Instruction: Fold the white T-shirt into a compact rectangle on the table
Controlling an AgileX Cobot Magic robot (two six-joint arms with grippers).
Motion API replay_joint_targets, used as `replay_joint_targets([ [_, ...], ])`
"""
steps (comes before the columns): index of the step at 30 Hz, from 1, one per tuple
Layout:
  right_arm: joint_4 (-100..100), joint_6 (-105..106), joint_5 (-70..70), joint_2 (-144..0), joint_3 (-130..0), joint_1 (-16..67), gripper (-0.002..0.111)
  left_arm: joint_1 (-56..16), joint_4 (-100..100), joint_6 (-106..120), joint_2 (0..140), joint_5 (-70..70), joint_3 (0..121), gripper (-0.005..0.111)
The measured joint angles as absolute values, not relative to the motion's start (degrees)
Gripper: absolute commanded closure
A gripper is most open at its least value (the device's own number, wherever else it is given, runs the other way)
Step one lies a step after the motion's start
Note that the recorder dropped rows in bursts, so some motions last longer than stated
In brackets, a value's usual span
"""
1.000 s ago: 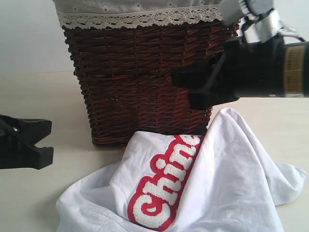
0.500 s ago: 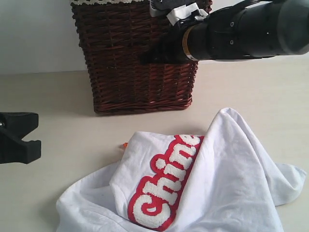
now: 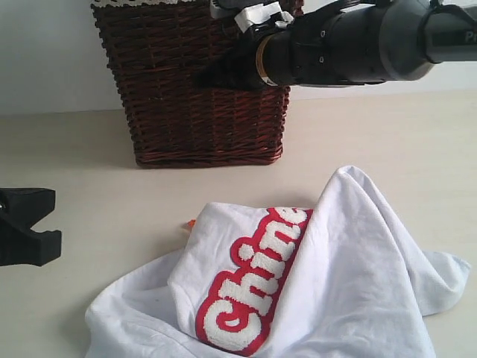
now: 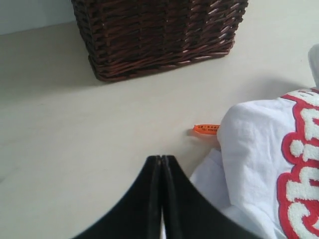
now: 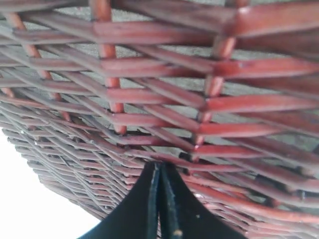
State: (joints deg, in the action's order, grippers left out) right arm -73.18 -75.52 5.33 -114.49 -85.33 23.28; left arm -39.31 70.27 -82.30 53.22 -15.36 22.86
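**Both fingers clenched, shirt lies crumpled**

Left fingers point(image 4: 149, 189) pressed together on nothing, over the bare counter point(image 4: 75, 149) just beside the white T-shirt point(image 4: 259, 149); right fingers point(image 5: 147, 204) likewise clenched and empty, tips right at the wicker basket point(image 3: 194, 112) wall; T-shirt heaped unfolded on the counter, near the basket but apart from it.

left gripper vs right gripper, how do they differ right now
The left gripper sits raised over the pale beige table, beside the crumpled white cotton T-shirt; the right gripper is raised too, its tip right up at the dark brown wicker basket. The left faces bare tabletop, the right faces weave. Shared: both have black fingers closed together, holding nothing.
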Motion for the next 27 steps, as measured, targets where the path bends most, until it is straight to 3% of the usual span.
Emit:
replay_joint_targets([
  [6, -74.81, -72.25, 1.51, -98.16, -74.70, 22.92, 0.108, -39.21, 70.45, -81.10, 59.39, -4.93, 23.15, 0.107],
  [9, -75.11, -71.07, 2.97, -86.95, -65.61, 22.92, 0.108, -39.21, 70.91, -80.86, 75.39, -0.65, 27.34, 0.107],
  [19, -72.89, -70.87, 3.93, -65.81, -48.85, 22.92, 0.108, -39.21, 72.48, -80.64, 96.68, -1.45, 35.14, 0.107],
  [27, -72.55, -70.87, 4.34, -61.61, -46.18, 22.92, 0.108, -39.21, 70.13, -78.73, 101.27, -10.59, 35.26, 0.107],
])
